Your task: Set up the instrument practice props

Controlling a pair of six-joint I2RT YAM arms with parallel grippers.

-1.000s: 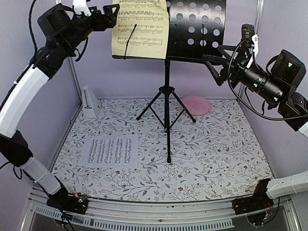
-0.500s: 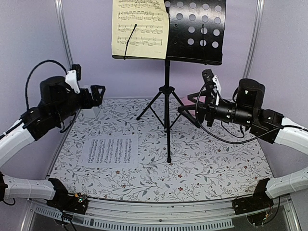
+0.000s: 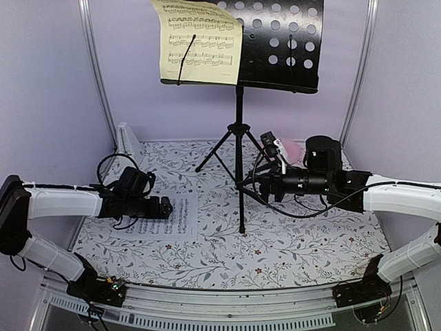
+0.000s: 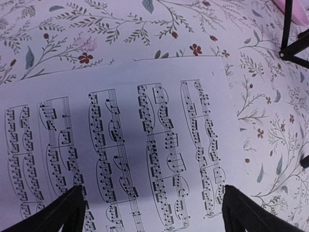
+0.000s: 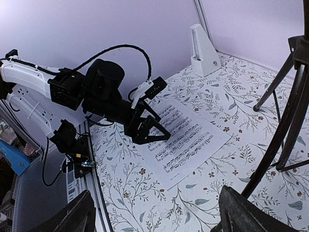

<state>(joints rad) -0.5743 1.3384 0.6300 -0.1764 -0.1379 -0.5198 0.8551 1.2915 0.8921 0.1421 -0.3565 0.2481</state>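
The black perforated music stand [image 3: 279, 43] rises on its tripod at the back centre. A yellowish sheet-music page [image 3: 198, 41] rests slightly askew on the left of its desk. A white sheet-music page [image 3: 180, 215] lies flat on the floral table at the left. My left gripper [image 3: 165, 207] hovers low over it, open, with both fingers spread above the printed staves [image 4: 140, 140] and holding nothing. The pale-grey pyramid metronome [image 3: 128, 141] stands at the back left corner. My right gripper [image 3: 256, 186] is open and empty beside the stand's pole, facing left toward the white page [image 5: 186, 137].
A pink round plate [image 3: 293, 147] sits at the back right, mostly hidden behind my right arm. The tripod legs [image 5: 285, 130] spread across the table's middle, close to my right gripper. One leg tip [image 4: 289, 46] lies just right of the white page. Lilac walls enclose the table.
Both arms have dropped from the stand's desk, the left one to table height. The left gripper came down over the white page; the right one settled by the pole. The yellowish page now sits more askew.
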